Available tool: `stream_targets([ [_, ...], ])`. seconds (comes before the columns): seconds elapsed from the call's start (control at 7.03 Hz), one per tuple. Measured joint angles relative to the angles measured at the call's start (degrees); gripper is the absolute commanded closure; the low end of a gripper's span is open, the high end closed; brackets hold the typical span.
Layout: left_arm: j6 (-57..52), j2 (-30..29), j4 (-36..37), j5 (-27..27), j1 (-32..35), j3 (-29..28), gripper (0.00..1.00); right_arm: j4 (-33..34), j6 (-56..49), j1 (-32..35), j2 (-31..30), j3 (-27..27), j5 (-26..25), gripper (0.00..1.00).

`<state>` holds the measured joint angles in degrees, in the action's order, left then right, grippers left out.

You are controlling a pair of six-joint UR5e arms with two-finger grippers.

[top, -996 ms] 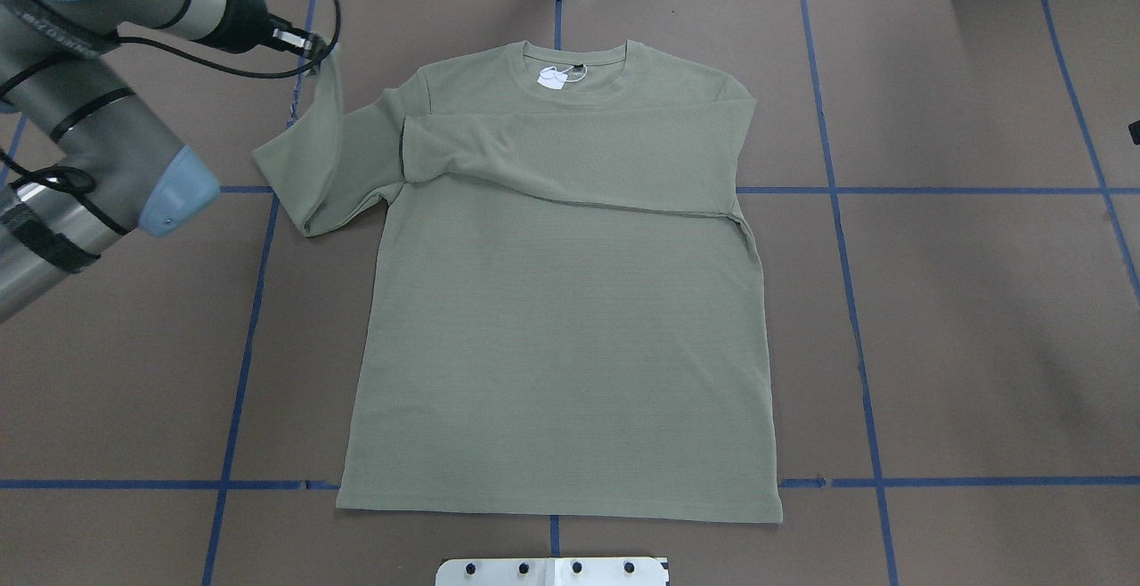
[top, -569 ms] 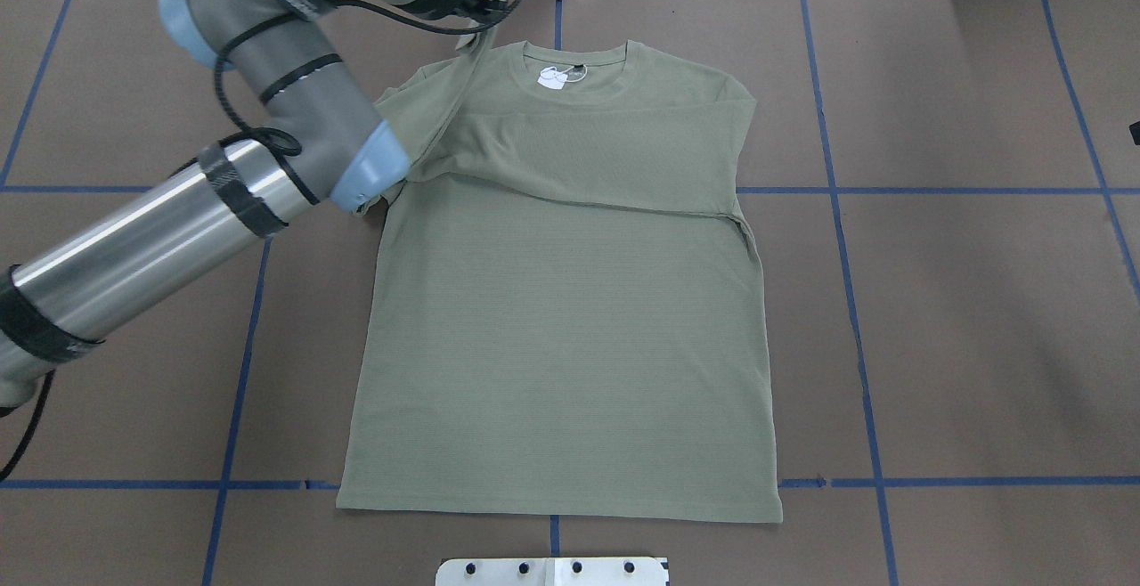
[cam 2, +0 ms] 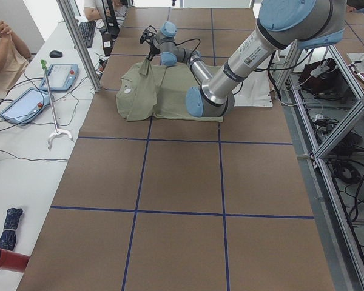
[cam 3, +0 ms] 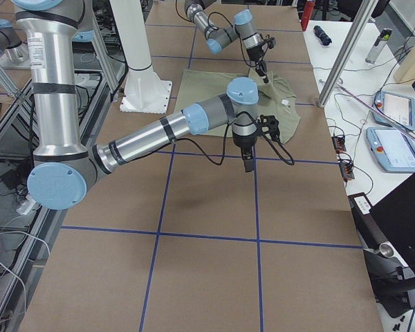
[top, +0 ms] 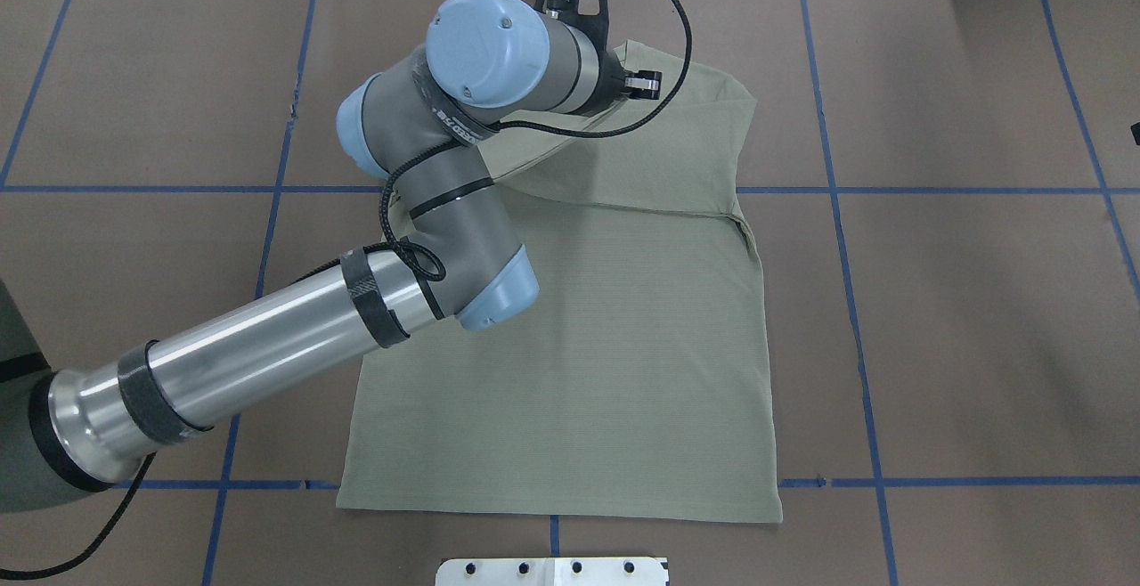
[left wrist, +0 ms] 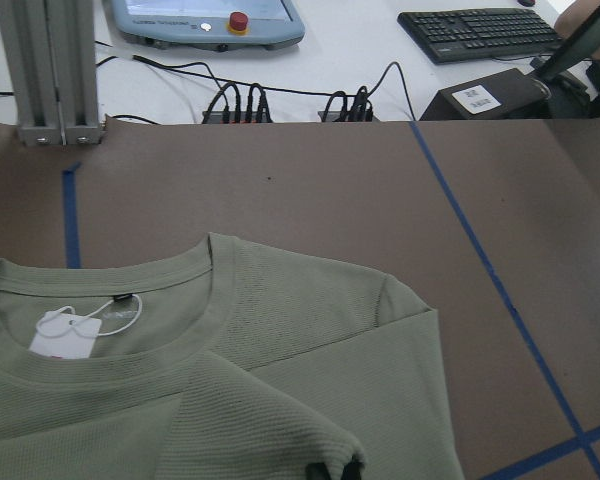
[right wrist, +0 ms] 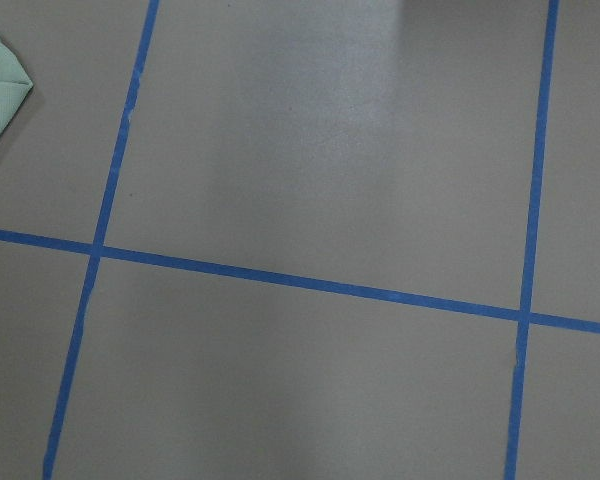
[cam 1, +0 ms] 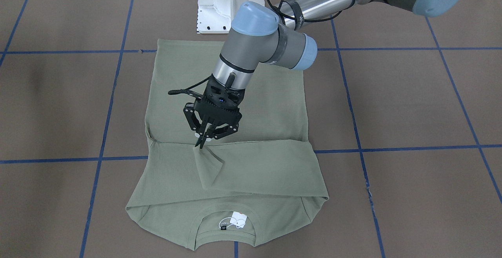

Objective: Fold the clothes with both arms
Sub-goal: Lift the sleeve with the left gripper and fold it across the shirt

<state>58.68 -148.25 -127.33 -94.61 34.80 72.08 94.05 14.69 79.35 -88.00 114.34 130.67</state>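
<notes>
Shirt: the sage-green long-sleeved knit shirt (cam 1: pixel 270 109) lies flat on its back on the table, hem toward the robot's base and round collar with white tag (cam 1: pixel 235 220) at the far edge.
Sleeves: both cross the chest; the upper sleeve (cam 1: pixel 266 164) runs from the shoulder on the robot's left to the middle, and its cuff end (cam 1: pixel 210 168) hangs folded back under the grip.
Left gripper: the black two-finger left gripper (cam 1: pixel 202 142) points down over the chest, fingers pinched together on that cuff.
Right gripper: the right gripper (cam 3: pixel 247 163) hovers over bare table, well apart from the shirt; I cannot tell how its fingers stand.
Surface: brown paper-covered table with blue tape lines (cam 1: pixel 411 101).
Doing it well: probably draw the cuff a little further across so the doubled-back end flattens, hold the sleeve parallel to the shoulder line, lower until the cloth goes slack, then release.
Risk: pulling too far could drag the shoulder fold out of line.
</notes>
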Motion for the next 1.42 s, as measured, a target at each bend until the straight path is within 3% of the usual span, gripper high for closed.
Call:
stream_targets([
  [0.28,-1.16,-1.29,-5.13,4.89,-5.41,-2.18,1.00,-0.01,0.14,0.04,0.01,0.03,-0.03,0.00],
  [0.43,-1.65,-1.54,-8.08,6.57,-7.21,-4.54,0.27,-0.01,0.16,0.07,0.05,0.03,-0.05,0.00],
  [0.57,-2.47,-1.61,-9.66,7.25,-7.99,-6.02,0.00,-0.01,0.19,0.09,0.08,0.02,-0.06,0.00],
  [1.0,-3.48,-0.87,-11.24,7.18,-8.06,-6.12,0.00,0.03,0.43,0.06,0.73,-0.03,0.08,0.00],
  [1.14,-5.67,-0.69,-6.38,4.73,-6.44,-4.22,0.00,-0.89,0.56,-0.14,1.43,-0.04,0.32,0.00],
  [1.42,-12.96,3.28,6.99,-5.88,0.30,3.46,0.00,-8.76,1.18,-3.26,4.15,-1.56,0.42,0.00],
])
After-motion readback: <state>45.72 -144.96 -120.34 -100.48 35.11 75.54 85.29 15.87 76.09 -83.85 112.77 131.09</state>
